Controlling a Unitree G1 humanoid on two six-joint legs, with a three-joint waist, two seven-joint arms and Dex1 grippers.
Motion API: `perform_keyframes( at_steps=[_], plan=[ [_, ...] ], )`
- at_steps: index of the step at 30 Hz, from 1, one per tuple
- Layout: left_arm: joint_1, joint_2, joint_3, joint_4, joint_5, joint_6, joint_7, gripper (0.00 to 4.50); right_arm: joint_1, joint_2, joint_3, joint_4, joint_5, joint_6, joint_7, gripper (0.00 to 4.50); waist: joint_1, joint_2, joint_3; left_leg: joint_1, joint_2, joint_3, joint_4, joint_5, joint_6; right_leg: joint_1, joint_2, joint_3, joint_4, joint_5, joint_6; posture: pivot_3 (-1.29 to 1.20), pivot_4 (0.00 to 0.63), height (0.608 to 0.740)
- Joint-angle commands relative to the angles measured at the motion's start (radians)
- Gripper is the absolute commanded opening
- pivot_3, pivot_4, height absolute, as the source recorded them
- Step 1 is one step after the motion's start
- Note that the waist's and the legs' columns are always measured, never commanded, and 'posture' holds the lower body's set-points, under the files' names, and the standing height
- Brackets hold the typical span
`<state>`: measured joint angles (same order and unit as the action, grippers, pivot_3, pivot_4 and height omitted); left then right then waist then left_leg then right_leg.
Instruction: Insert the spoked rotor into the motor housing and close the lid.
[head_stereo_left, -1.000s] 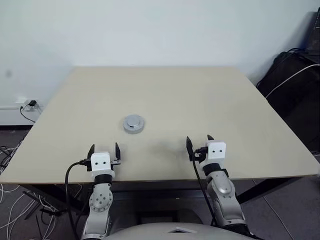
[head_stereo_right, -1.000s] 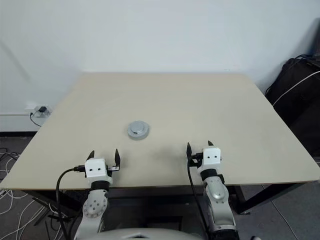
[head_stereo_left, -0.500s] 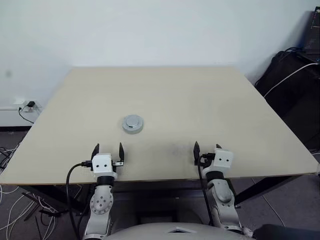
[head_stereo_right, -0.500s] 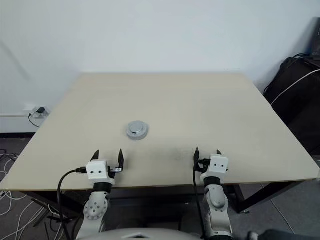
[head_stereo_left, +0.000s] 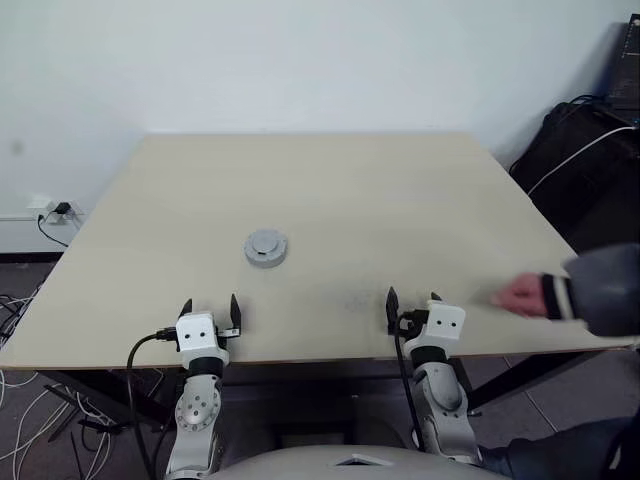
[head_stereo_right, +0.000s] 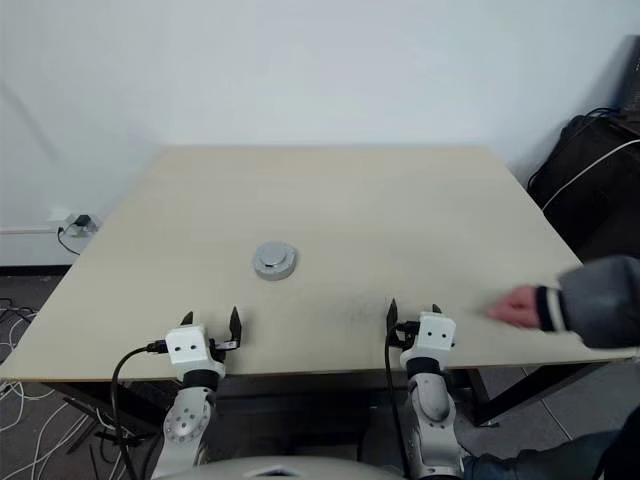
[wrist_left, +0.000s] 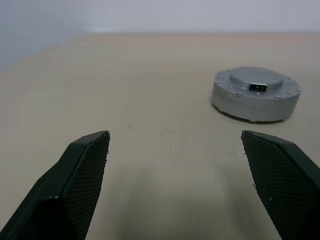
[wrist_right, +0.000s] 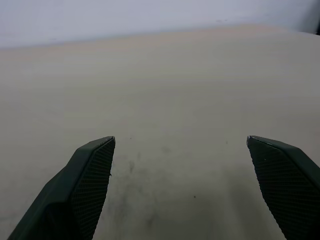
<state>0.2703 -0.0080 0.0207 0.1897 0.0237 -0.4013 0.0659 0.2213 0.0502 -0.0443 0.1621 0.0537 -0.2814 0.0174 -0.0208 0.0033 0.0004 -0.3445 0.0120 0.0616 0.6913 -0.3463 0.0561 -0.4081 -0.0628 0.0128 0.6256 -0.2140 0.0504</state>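
Left eye view shows a wide beige table against a pale wall. At the far right stands a dark bag with a white cable across it. A person's grey sleeve reaches in from the right over the near right part of the table, the person's hand hovering low above the top, just right of the right gripper. That gripper sits at the near edge, jaws spread wide with nothing between them. The left gripper sits at the near edge on the left, jaws likewise wide apart and empty. Between the two and farther in, left of centre, the motor housing rests on the table with the lid seated on top, a small dark slot in its raised centre.
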Motion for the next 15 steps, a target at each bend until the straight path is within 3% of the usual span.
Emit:
perform_keyframes(
  at_steps=[1,15],
  plan=[
    [-0.018,-0.001,0.006,-0.028,-0.021,-0.017,-0.016,4.46,-0.003,0.007,0.008,-0.029,-0.002,-0.026,-0.002,4.50,0.000,0.000,0.000,0.000,0.000,0.000,0.000,0.000,0.000,0.000,0.000,0.000,0.000,0.000,0.000,0.00,0.000,0.740],
    [-0.032,-0.004,0.025,-0.019,-0.007,-0.014,-0.007,4.46,-0.015,0.007,0.016,-0.029,-0.006,-0.022,0.007,4.50,0.000,0.000,0.000,0.000,0.000,0.000,0.000,0.000,0.000,0.000,0.000,0.000,0.000,0.000,0.000,0.00,0.000,0.740]
  ],
)
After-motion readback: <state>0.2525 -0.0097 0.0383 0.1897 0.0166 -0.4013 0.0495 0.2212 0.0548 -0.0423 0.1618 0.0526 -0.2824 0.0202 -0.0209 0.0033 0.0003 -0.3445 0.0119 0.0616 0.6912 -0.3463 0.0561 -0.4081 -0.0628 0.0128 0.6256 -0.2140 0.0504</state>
